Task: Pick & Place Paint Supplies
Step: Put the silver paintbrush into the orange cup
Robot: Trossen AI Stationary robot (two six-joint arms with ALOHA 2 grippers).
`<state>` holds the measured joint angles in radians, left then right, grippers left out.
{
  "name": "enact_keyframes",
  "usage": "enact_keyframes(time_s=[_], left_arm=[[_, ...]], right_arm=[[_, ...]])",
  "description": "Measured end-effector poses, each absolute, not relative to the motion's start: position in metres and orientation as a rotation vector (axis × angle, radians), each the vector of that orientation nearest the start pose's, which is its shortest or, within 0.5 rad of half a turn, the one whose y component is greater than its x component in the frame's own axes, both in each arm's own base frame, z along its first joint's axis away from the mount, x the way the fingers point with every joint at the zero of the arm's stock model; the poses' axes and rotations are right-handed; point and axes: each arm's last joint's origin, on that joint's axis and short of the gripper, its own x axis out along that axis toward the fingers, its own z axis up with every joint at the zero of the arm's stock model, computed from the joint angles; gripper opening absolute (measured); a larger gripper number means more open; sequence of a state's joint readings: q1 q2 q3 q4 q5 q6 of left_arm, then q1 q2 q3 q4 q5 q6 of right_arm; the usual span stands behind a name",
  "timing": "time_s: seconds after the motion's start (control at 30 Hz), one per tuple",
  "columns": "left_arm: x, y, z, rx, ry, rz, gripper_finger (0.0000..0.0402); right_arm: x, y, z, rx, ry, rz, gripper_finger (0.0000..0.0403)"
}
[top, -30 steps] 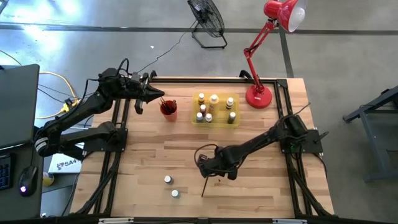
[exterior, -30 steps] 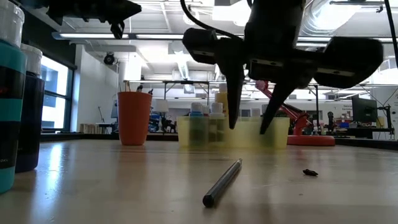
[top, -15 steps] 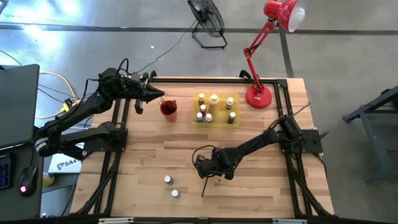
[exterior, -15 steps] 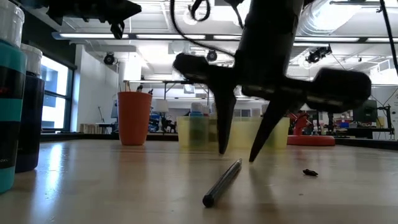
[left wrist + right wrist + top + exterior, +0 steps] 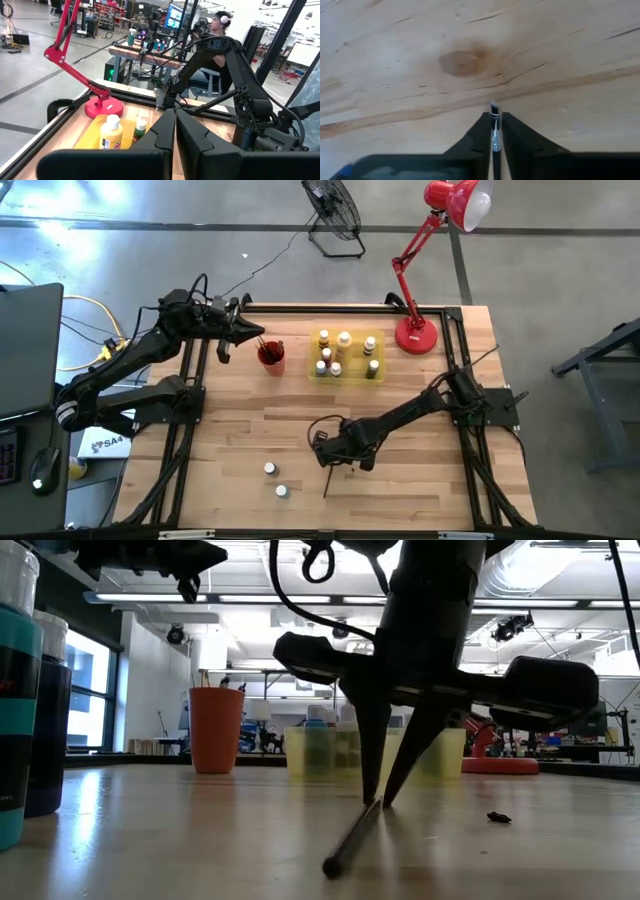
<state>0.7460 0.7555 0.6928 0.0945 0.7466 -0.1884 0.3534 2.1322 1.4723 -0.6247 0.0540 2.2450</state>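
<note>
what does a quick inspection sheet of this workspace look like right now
surface: wooden table, bare planks across the near half
job's things: bottles in the yellow tray; two loose bottles near the front edge; brushes in the red cup; one paintbrush on the wood
clutter: small dark scrap beside the brush
grippers: right gripper down on the brush, fingers closing around its tip; left gripper shut, beside the cup
cables: yellow cable off the table's left side
surroundings: red desk lamp, floor fan, a seated person beyond the table
</note>
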Motion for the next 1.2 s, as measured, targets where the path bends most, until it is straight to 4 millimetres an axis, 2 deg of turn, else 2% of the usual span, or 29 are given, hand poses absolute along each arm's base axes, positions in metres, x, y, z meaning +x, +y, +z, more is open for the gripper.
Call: enact_keyframes(time_s=[0.1, 0.47, 0.83, 0.97, 1.2], left_arm=[[0.135, 0.098, 0.332, -0.167, -0.023, -0.003, 0.0016], [0.135, 0.098, 0.332, -0.167, -0.023, -0.003, 0.0016], [0.134, 0.098, 0.332, -0.166, -0.024, -0.003, 0.0016], [0.134, 0.097, 0.332, -0.166, -0.024, -0.004, 0.0016], [0.134, 0.098, 0.332, -0.166, -0.024, -0.003, 0.0016]], right_arm=[[0.393, 0.143, 0.131, 1.611, 0.904, -1.166, 0.0011], [0.391, 0.143, 0.130, 1.579, 0.924, -1.163, 0.0006], [0.389, 0.137, 0.143, 1.512, 0.893, -1.122, 0.0004], [0.392, 0.132, 0.152, 1.514, 0.876, -1.074, 0.0003], [0.392, 0.118, 0.184, 1.451, 0.746, -0.980, 0.0002]])
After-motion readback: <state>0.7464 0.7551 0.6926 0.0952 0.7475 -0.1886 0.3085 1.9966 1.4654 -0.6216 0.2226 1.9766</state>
